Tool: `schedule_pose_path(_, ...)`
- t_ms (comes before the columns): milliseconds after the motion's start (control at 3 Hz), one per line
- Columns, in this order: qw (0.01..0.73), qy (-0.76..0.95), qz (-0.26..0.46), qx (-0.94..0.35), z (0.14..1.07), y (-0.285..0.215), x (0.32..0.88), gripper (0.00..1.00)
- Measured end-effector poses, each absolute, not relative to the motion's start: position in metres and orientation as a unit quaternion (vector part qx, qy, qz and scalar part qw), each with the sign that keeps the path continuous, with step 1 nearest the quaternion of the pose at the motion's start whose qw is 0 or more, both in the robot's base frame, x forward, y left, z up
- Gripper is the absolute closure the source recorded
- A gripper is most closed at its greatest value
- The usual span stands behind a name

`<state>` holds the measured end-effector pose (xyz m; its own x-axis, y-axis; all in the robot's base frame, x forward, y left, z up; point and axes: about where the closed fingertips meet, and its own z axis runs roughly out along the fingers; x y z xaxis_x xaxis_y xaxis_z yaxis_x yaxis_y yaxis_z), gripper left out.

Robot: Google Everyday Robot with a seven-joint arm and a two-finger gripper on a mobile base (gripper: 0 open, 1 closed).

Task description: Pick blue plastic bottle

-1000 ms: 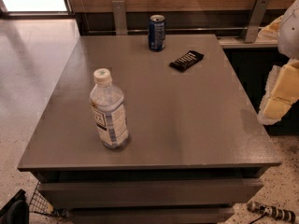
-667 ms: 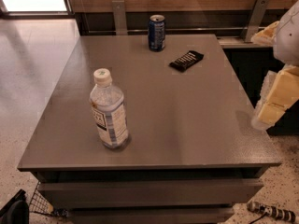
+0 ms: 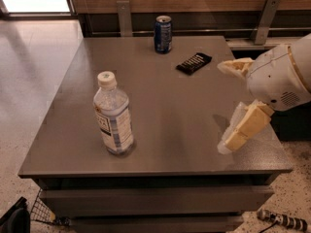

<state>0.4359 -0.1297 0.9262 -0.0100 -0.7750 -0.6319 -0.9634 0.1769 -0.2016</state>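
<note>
Blue plastic bottle (image 3: 113, 115) upright, jaws spread over table's (image 3: 170, 106) right edge

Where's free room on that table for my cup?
Bare table lies between the blue plastic bottle and the open claw at the right edge, and at the back left corner. The can and black object crowd the back.

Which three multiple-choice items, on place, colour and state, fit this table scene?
1. Where on the table does the blue plastic bottle stand? A front left B back right C centre
2. Which colour is its cap? A red B white C black
3. How is the gripper, above the table's right side? A shut on the bottle B open, empty C shut, empty
Key: 1 A, it is near the front-left corner; 2 B, white cap; 3 B, fingers spread, nothing between.
</note>
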Motion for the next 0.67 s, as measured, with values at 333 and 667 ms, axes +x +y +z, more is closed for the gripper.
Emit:
schedule_pose_path(333,0.378,0.655,0.232,-0.611,0.920,-0.088,0.437,0.00)
schedule_pose_path(667,0.418,0.622,0.315,-0.582,0.919,-0.044,0.434,0.00)
